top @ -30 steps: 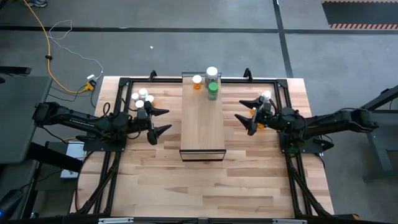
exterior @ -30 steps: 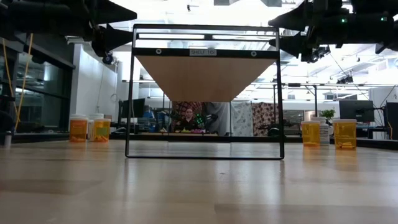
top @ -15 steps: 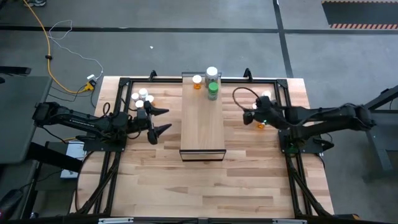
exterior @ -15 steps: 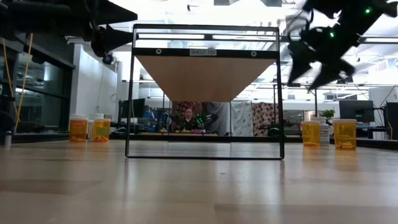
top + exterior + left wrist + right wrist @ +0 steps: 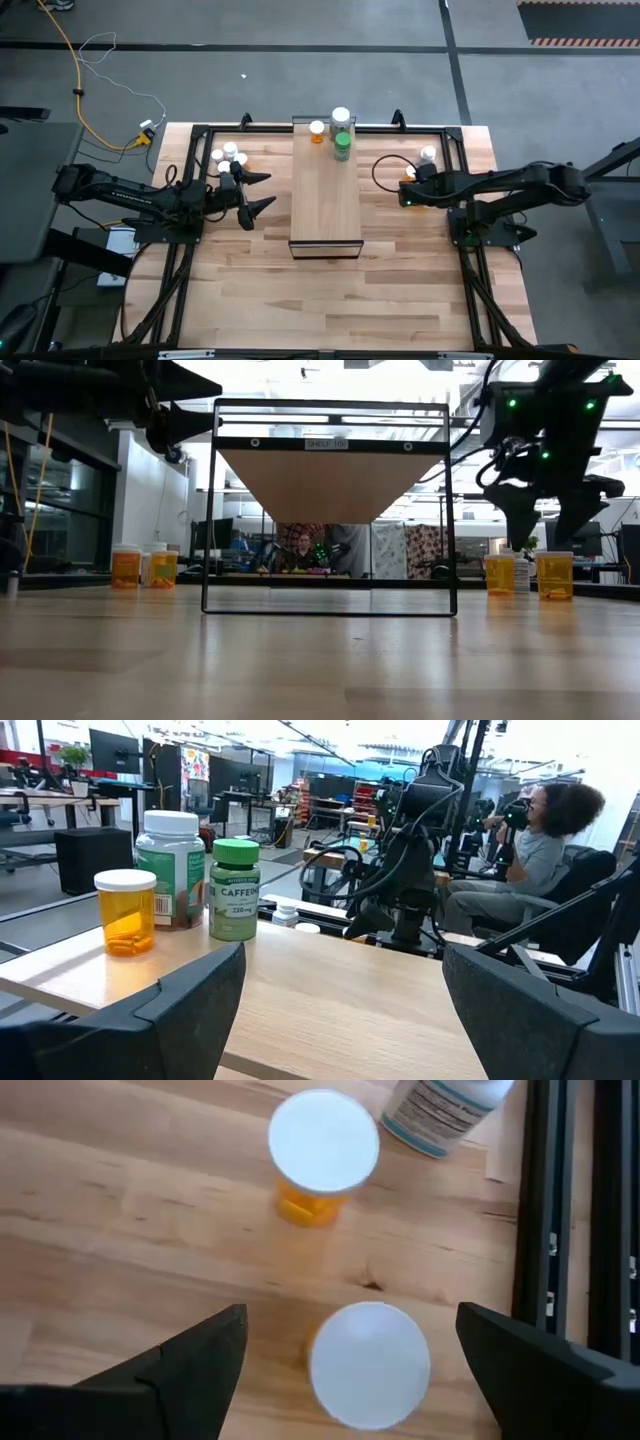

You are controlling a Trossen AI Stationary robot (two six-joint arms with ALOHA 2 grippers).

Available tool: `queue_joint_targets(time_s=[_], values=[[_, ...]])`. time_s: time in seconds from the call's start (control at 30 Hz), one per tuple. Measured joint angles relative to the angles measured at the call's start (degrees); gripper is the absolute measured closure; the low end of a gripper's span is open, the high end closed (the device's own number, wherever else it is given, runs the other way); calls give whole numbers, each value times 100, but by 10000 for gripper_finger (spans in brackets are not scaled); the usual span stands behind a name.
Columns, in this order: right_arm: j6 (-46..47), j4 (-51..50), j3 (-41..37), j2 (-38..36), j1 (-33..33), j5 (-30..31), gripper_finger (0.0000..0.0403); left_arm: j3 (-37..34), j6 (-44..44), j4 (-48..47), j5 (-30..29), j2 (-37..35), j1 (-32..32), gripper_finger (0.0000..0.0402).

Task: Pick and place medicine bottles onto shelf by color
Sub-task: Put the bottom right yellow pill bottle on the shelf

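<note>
Planked butcher-block surface (image 5: pixel 330 300) carries a long pale-wood rectangular shelf (image 5: pixel 326 200) at centre. At the shelf's 12 o'clock end stand three bottles: an orange white-capped pill bottle (image 5: pixel 126 910), a white-capped clear bottle (image 5: pixel 170 870) and a green-capped green bottle (image 5: pixel 234 888). Left gripper (image 5: pixel 262 192) waits at the shelf's 9 o'clock, fingers spread, empty; more white-capped bottles (image 5: pixel 229 156) sit near it at its 11 o'clock. Right gripper (image 5: pixel 345 1370), at the shelf's 3 o'clock, points down, fingers spread above an orange white-capped bottle (image 5: pixel 368 1364); a second orange bottle (image 5: pixel 322 1155) and a white labelled bottle (image 5: pixel 443 1110) stand nearby.
</note>
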Motion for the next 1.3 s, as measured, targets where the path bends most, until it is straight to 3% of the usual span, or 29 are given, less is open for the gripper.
queue_joint_targets(time_s=[0.6, 0.8, 1.1, 1.3], values=[[-214, 193, -7, 716, -575, -446, 88, 0, -42, 0, 2, 1, -2, 71], [-214, 191, -7, 715, -573, -461, 123, 0, -42, 0, 2, 1, -1, 71], [-256, 171, -7, 708, -573, -448, 208, 0, -42, 0, 2, 1, -2, 71], [-289, 168, -7, 706, -573, -423, 217, 0, -44, 0, 2, 1, 0, 71]])
